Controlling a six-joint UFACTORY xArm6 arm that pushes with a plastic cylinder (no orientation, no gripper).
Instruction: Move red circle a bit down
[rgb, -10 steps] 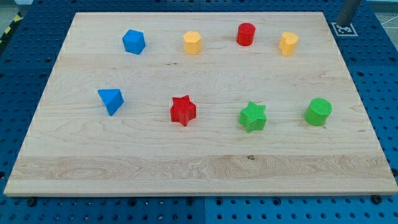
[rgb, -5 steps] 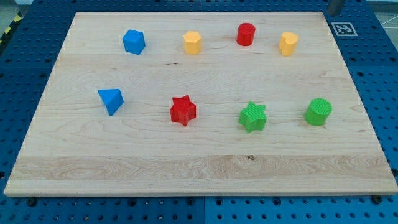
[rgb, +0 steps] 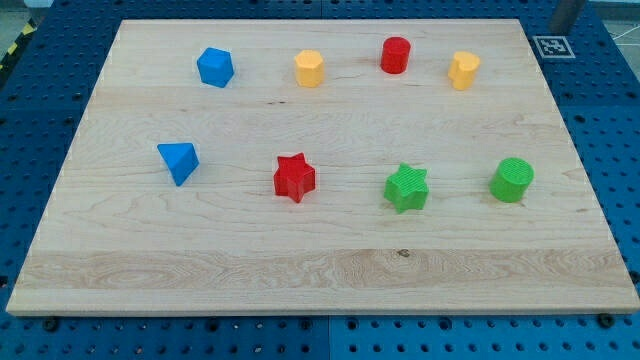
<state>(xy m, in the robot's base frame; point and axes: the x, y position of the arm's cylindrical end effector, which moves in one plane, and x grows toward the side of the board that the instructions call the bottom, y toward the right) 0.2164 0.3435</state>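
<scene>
The red circle (rgb: 396, 55) is a red cylinder near the view's top, right of centre, on the wooden board (rgb: 320, 250). It stands between a yellow block (rgb: 310, 68) on its left and another yellow block (rgb: 463, 71) on its right. My tip (rgb: 563, 27) shows at the view's top right corner, off the board, far to the right of the red circle and touching no block.
A blue block (rgb: 215, 67) sits at the top left and a blue triangle (rgb: 179, 161) at the left. A red star (rgb: 294, 177), a green star (rgb: 407, 188) and a green circle (rgb: 512, 179) form a lower row. A marker tag (rgb: 553, 46) lies beside the board's top right corner.
The rod shifted at the top right corner: it moved up and left, then back right. No block has moved.
</scene>
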